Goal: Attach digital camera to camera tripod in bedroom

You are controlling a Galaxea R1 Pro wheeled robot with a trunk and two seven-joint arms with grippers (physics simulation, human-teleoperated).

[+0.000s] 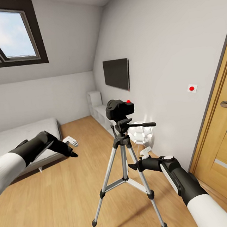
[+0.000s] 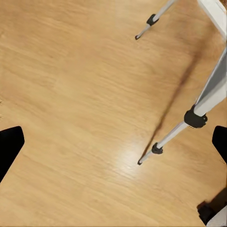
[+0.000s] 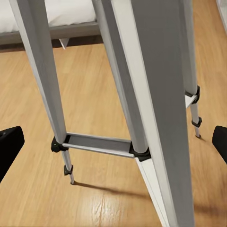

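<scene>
Head overlooks camera tripod [image 1: 124, 161]; wrists near legs.

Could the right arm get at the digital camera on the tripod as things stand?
Probably yes. The right gripper sits open beside the camera tripod, below the digital camera, and nothing stands between them except the pan handle to steer around.

The left arm reaches in from the lower left of the head view, white sleeve giving way to black forearm, its left gripper [image 1: 71, 143] pointing right and slightly down with fingers [image 2: 9, 146] spread wide (both dark tips sit at opposite edges of the wrist view). The right arm extends forward from the lower right, wrist bent inward, the right gripper [image 1: 145, 153] likewise spread apart and holding nothing.
</scene>
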